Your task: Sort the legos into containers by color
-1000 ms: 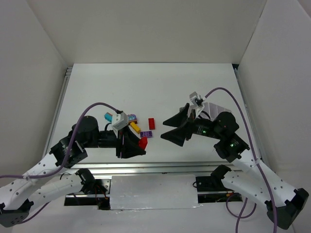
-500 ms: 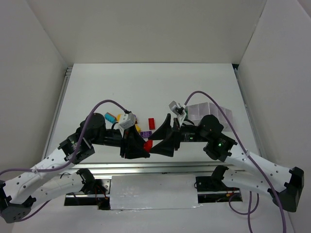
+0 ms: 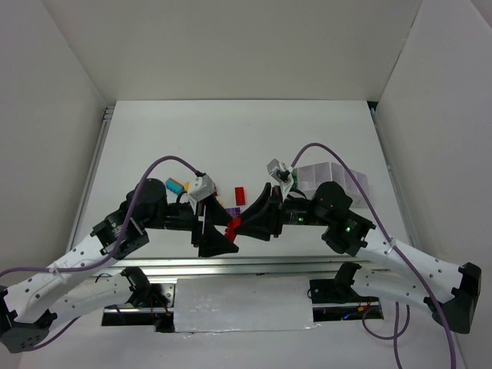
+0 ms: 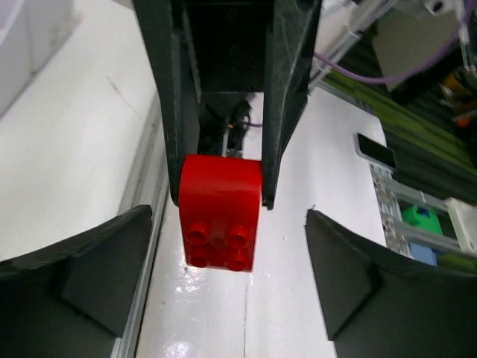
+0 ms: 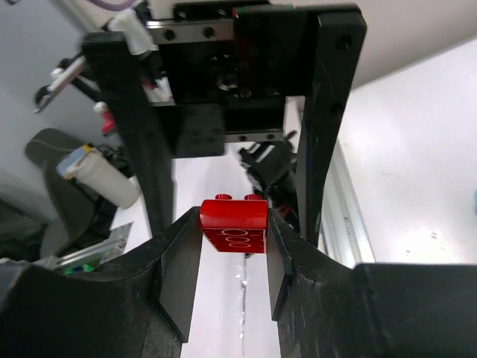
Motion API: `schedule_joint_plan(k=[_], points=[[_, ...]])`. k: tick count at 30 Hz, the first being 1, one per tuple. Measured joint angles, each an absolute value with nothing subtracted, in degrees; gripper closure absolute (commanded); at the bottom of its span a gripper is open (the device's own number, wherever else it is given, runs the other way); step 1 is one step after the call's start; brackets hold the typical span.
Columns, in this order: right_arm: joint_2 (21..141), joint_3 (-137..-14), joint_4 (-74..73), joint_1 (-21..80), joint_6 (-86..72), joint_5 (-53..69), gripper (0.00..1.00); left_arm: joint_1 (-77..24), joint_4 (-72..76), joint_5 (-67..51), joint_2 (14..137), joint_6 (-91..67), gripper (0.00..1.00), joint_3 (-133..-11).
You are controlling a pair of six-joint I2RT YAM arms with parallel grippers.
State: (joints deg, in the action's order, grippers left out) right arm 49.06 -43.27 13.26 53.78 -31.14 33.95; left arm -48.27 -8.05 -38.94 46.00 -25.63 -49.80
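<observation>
Red lego [image 3: 233, 225] sits off the table [image 3: 307, 131] near its front edge in the top view, between the two arms' tips — the right gripper [image 3: 243, 222] pinches it and the left gripper [image 3: 221, 231] is spread around it. The white tray [image 3: 338, 178] lies well apart to the right, with loose legos [image 3: 232, 211] behind. From the left wrist, that gripper's own fingers [image 4: 97, 261] stand wide, clear of the brick. Its four studs face the lens, and its long axis runs along the right arm's fingers (out past their tips). From the right wrist, both pads [image 5: 179, 261] press its sides — a face with round hollows points at the camera.
</observation>
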Motion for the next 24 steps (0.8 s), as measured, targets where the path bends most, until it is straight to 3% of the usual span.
schedule_joint_plan(k=[8, 14, 19, 24], points=[[48.3, -43.4, 4.2, 53.5, -26.5, 21.9, 1.00, -48.3, -16.4, -22.7, 46.4, -25.8, 0.01, -54.4], [49.2, -46.2, -9.0, 48.7, -24.1, 3.2, 1.00, -48.3, -28.6, 2.1, 46.5, -28.1, 0.00, -62.3], [58.5, -55.3, -20.4, 38.3, -23.9, -14.7, 1.00, -48.3, -37.9, 19.7, 46.1, -30.4, 0.01, -64.3], [70.2, -61.2, -26.5, 30.0, -22.0, -26.5, 1.00, -48.3, -41.3, 25.9, 45.9, -30.6, 0.01, -59.8]])
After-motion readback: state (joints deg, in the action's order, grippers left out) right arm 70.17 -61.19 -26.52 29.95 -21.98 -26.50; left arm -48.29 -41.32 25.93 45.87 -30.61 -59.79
